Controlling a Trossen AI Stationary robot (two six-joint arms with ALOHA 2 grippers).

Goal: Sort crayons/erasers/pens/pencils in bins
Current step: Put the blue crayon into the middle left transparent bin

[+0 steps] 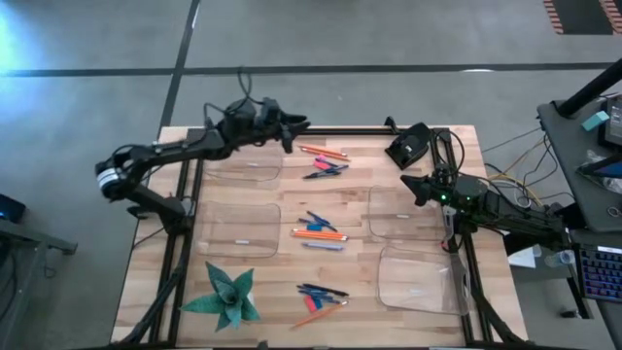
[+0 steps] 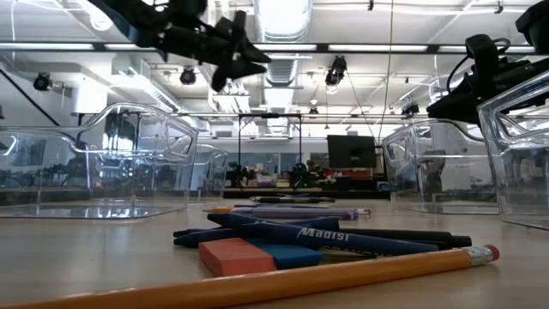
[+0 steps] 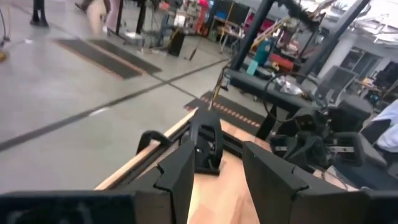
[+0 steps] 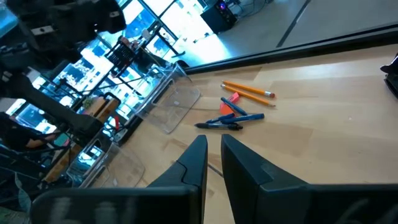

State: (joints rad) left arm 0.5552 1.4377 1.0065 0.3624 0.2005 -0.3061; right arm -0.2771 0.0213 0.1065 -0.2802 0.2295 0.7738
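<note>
Overhead: left gripper [image 1: 297, 124] jaws released, empty | right gripper [image 1: 408, 182] jaws clenched | low view: eraser [image 2: 237, 256] beside pencil [image 2: 257, 288]

pencil [image 2: 257, 287] nearest | erasers [image 2: 257, 255] behind | pens [image 2: 343, 238] | bins [image 2: 94, 163] flanking

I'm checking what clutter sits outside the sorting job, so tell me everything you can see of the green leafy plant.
The green leafy plant lies on the wooden table at its near left corner, in front of the left-hand bins. It has several broad pointed green leaves fanning outward, with darker shadows between them. It sits apart from the scattered sticks and erasers, touching only the tabletop as far as the high view shows. Neither gripper is near it.
</note>
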